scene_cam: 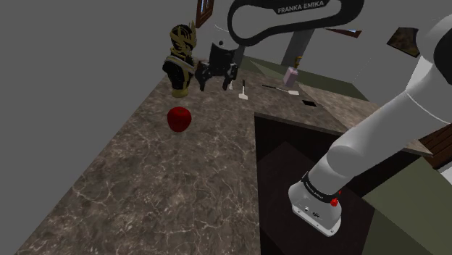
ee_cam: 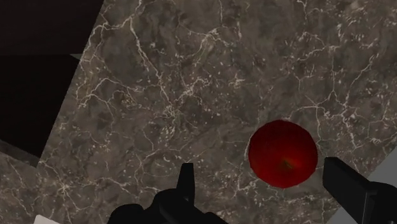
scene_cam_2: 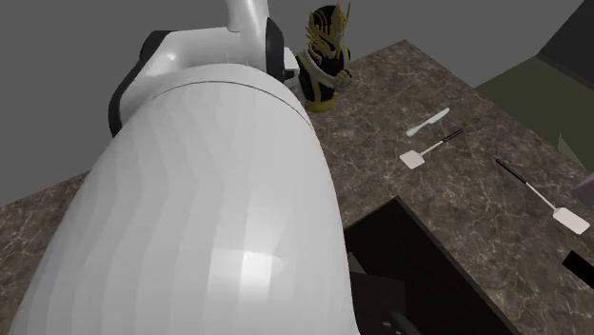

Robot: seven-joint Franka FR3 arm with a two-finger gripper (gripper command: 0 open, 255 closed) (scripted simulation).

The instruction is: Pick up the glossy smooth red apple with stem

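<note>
A glossy red apple [scene_cam: 179,118] rests on the dark marble counter [scene_cam: 145,188]. My black gripper [scene_cam: 214,81] hangs above the counter, up and to the right of the apple in the shoulder view, beside a black and gold bust [scene_cam: 181,59]. In the wrist view the apple [ee_cam: 282,153] lies on the stone below and between my fingers [ee_cam: 185,181], which stand apart and touch nothing. The gripper [ee_cam: 264,184] is open and well above the fruit.
The bust [scene_cam_2: 326,59] stands at the counter's far edge. A dark gap in the counter opens to the shoulder view's right of the apple. Two white spatulas [scene_cam_2: 428,149], [scene_cam_2: 547,200] and a pale knife [scene_cam_2: 425,122] lie past the gap. A small purple bottle [scene_cam: 291,75] stands farther back.
</note>
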